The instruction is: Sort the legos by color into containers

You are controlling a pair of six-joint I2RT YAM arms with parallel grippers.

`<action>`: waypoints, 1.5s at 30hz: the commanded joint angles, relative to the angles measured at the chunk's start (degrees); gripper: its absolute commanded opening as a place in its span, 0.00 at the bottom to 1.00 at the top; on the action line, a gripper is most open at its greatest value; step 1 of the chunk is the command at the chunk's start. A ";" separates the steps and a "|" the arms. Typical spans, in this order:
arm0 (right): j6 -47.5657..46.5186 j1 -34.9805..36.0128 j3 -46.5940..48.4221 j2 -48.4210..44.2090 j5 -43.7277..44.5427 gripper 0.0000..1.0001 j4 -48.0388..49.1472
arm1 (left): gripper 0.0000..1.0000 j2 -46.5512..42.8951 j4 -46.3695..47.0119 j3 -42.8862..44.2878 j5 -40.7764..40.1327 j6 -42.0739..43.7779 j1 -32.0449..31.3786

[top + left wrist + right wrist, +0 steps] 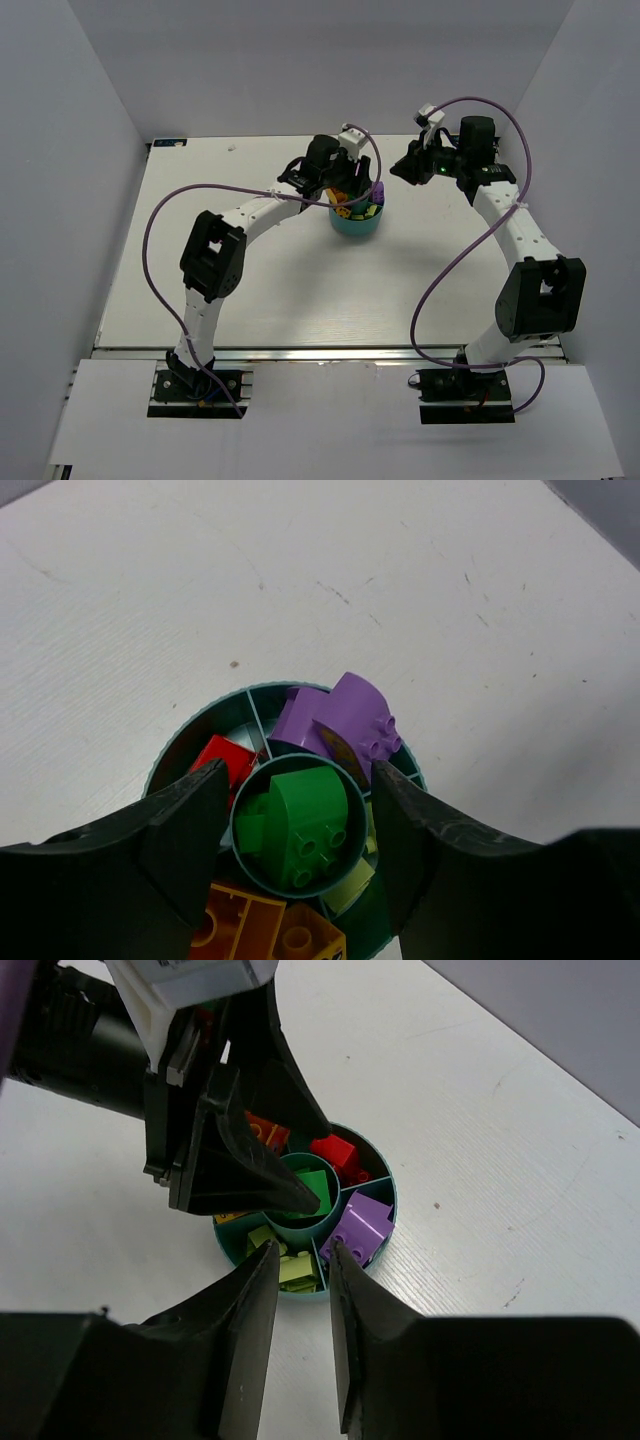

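The round teal dish (pixel 356 228) stands at the table's far middle. In the left wrist view its rim (pixel 185 732) rings sorted legos: a green brick (pixel 300 825) in the centre well, purple bricks (pixel 340 720), a red brick (pixel 225 760), orange bricks (pixel 260 930) and a lime brick (pixel 350 885) in separate wedges. My left gripper (pixel 300 775) is open and empty, its jaws straddling the centre well just above it. My right gripper (pixel 302 1250) is open by a narrow gap and empty. It hovers higher, to the right of the dish (pixel 393 1200).
The left gripper (pixel 230 1160) covers the far left part of the dish in the right wrist view. White walls enclose the table on the left, back and right. Purple cables loop beside both arms.
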 commanded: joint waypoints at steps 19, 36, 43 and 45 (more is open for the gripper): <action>-4.77 -0.43 -2.77 -9.00 9.91 0.89 -5.85 | 0.69 -38.55 3.86 -28.40 -18.69 -12.13 2.67; 3.04 -3.86 -6.64 -13.57 17.38 0.90 -13.41 | 0.98 -59.22 -1.94 -45.12 -20.18 -20.84 5.31; 5.50 -4.12 -6.89 -15.50 20.03 0.89 -19.48 | 0.98 -63.08 -5.98 -46.44 -20.10 -22.16 5.31; 6.47 -4.13 -9.70 -18.22 20.81 0.90 -17.38 | 0.98 -64.31 -6.95 -47.05 -19.92 -22.42 5.31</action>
